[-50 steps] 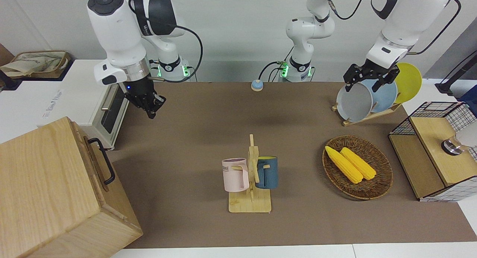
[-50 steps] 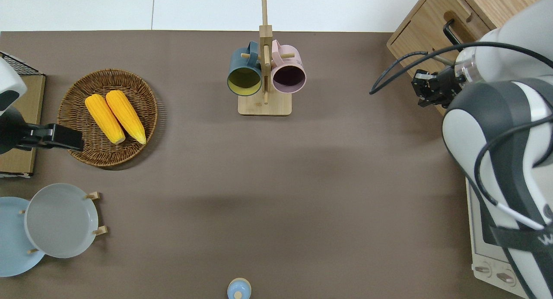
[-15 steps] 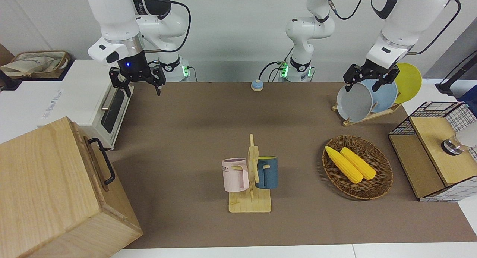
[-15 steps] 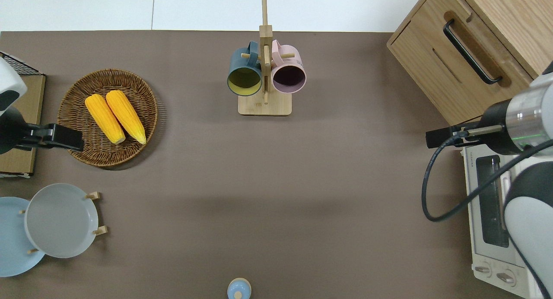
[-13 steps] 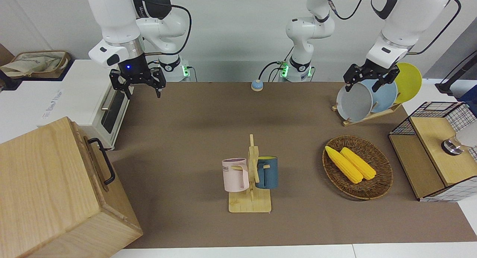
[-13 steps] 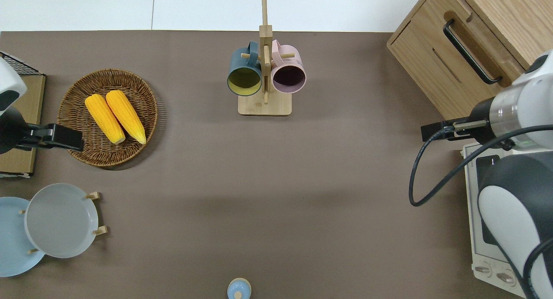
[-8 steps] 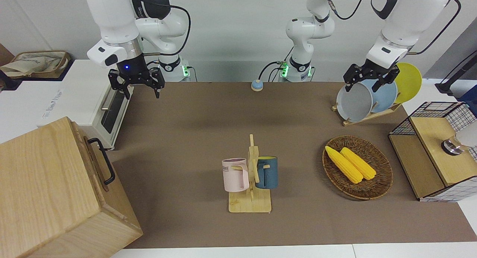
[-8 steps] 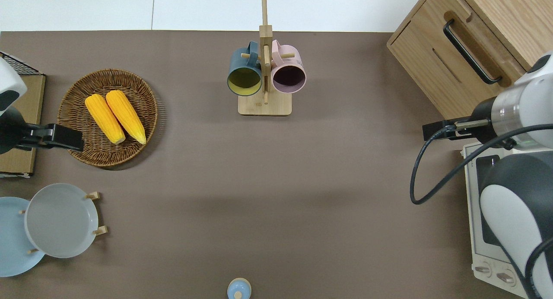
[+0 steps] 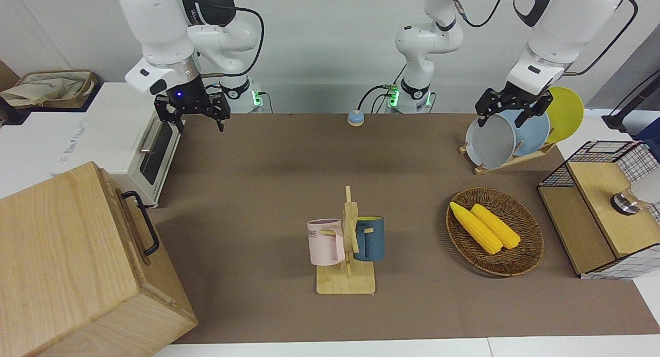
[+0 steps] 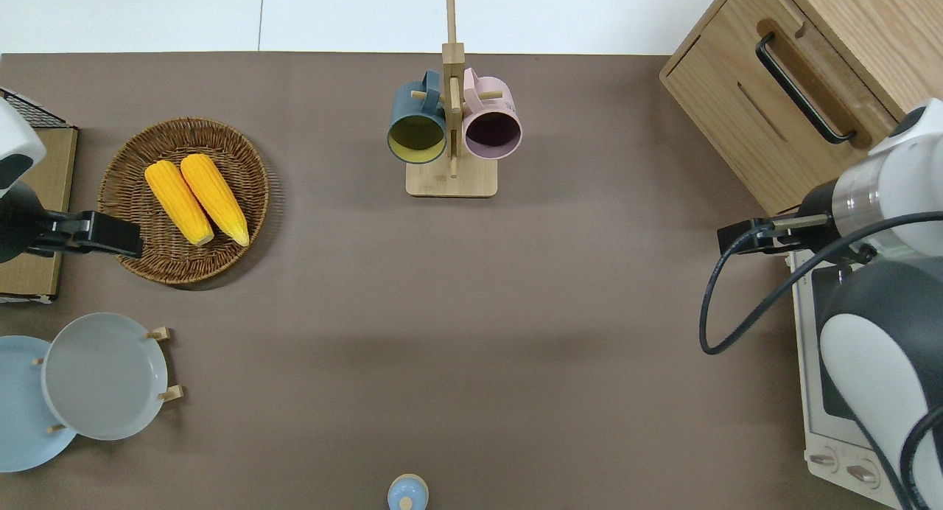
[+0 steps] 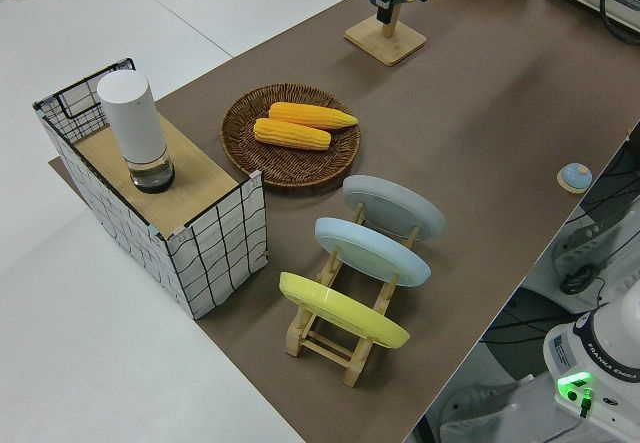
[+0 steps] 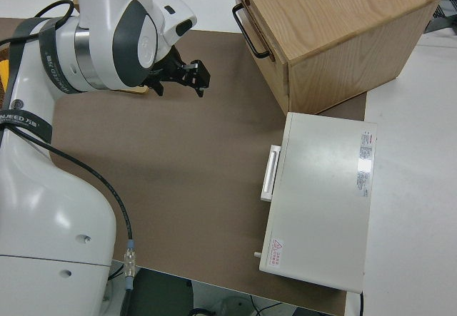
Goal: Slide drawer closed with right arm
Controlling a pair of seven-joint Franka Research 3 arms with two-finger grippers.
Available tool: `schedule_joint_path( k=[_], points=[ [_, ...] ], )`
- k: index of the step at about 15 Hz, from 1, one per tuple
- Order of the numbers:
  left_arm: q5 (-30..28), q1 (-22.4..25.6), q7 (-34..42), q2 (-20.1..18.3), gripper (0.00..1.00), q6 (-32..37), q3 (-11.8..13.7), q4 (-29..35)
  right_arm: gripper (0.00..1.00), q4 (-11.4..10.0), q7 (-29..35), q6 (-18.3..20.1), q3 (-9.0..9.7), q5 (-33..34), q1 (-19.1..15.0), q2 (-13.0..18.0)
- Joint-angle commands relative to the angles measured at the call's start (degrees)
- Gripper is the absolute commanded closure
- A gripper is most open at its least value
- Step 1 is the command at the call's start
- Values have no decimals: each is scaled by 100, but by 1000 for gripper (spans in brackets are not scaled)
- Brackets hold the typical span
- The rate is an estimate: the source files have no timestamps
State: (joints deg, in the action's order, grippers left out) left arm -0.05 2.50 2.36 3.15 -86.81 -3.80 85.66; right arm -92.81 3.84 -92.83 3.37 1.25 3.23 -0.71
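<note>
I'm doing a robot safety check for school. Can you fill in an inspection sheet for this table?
Surface: brown mat, bare in the middle.
Job's things: drawer looks pushed in, front about flush with the wooden cabinet.
Clutter: mug rack, corn basket, plate rack, wire-mesh box, toaster oven.
Grippers: right tool open, empty, up over the mat by the oven's corner; left arm parked, left tool open.
Cables: black cable loops from the right wrist.
Surroundings: white tables, bag on a side shelf.

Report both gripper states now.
Right gripper: open, holding nothing.
Left gripper: open, holding nothing; that arm is parked.
</note>
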Motion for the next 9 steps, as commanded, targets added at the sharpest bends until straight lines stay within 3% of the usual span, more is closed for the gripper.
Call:
schedule_joint_path(
  k=[1, 9],
  points=[
    [102, -39, -60, -25, 7, 103, 2, -58, 15, 26, 47, 151, 58, -90, -77, 19],
    [102, -39, -60, -25, 7, 103, 2, -49, 15, 44, 21, 283, 67, -90, -51, 19]
  ],
)
